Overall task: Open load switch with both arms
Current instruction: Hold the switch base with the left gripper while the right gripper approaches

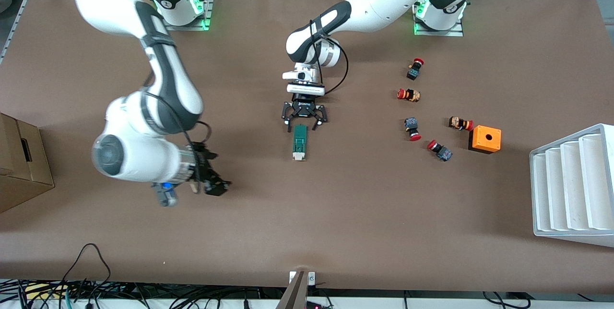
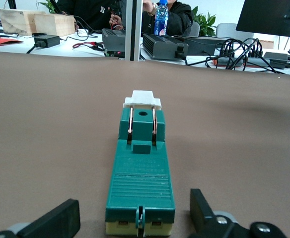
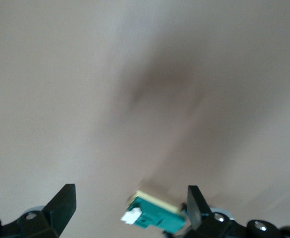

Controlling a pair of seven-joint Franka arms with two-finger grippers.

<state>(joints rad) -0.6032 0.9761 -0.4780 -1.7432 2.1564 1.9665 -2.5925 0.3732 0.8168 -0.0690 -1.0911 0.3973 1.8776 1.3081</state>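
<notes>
Load switch (image 1: 300,143) lies flat mid-tabletop (image 1: 336,213), its long axis running toward the front camera, the white end nearer that camera. Left gripper (image 1: 304,118) sits low at the switch's farther, cream-edged end, fingers spread wide on either side of the body and gripping nothing yet (the left wrist view shows clear gaps on both flanks). Right gripper (image 1: 214,182) hovers over bare tabletop toward the right arm's end, also wide open and empty. To do this well, the left gripper should probably centre on the green body and clamp squarely, pinning it, before the right gripper comes for the white piece. Red-capped push buttons (image 1: 411,128) and an orange cube (image 1: 485,138) lie well apart.
</notes>
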